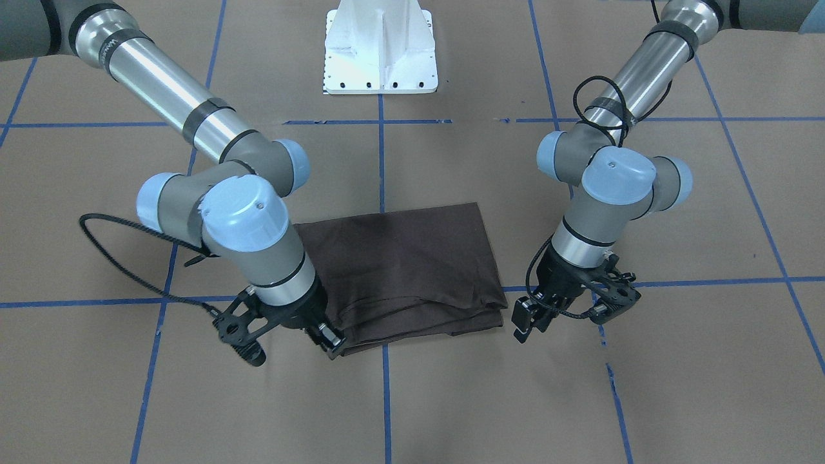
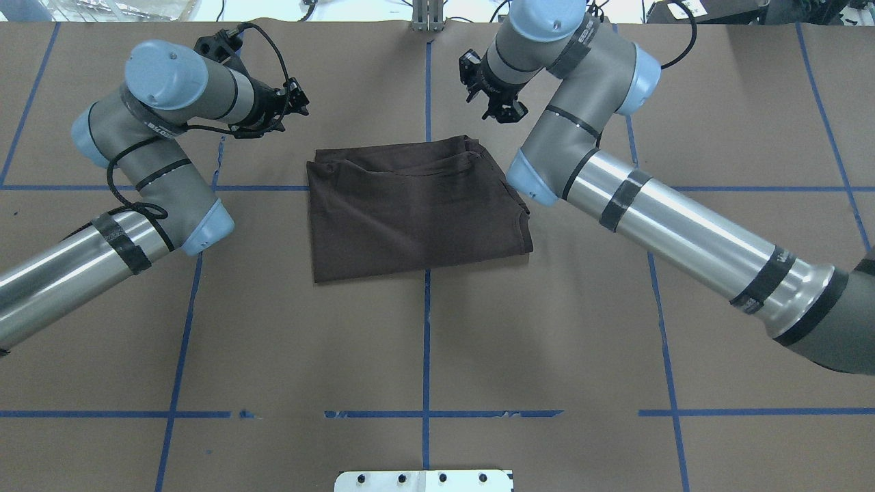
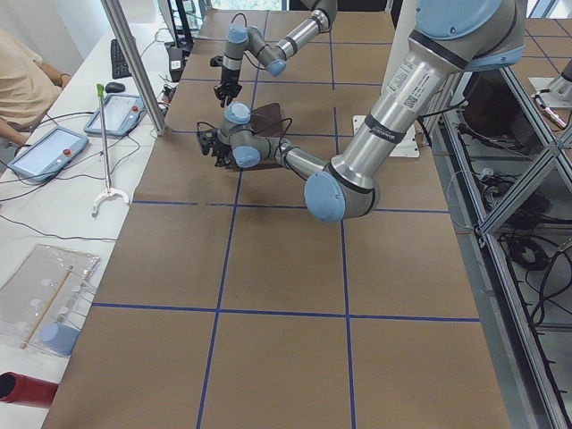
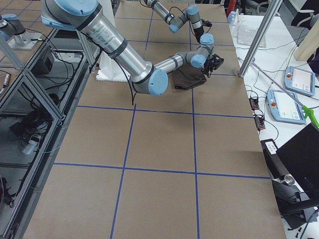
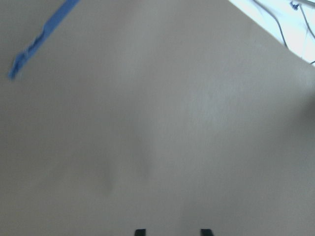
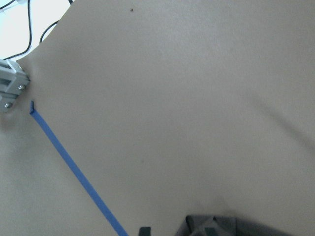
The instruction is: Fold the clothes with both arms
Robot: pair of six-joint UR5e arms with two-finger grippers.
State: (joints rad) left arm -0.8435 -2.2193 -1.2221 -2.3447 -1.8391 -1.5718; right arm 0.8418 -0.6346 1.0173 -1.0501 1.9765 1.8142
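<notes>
The dark brown T-shirt (image 2: 410, 212) lies folded into a flat rectangle at the table's middle (image 1: 406, 270). My left gripper (image 2: 299, 106) hovers off its far left corner, apart from the cloth (image 1: 532, 319). In the left wrist view that gripper (image 5: 173, 232) is open, with only bare brown table between its fingertips. My right gripper (image 2: 493, 106) hangs by the shirt's far right corner (image 1: 325, 338). In the right wrist view its fingertips (image 6: 144, 230) stand apart, so the right gripper is open, and a bit of cloth (image 6: 231, 227) shows beside them.
Brown paper with blue tape grid lines (image 2: 426, 342) covers the table. The white pedestal base (image 1: 380, 48) stands at the robot's side. Off the far edge are tablets (image 3: 116, 112) and a seated person's arm (image 3: 22, 85).
</notes>
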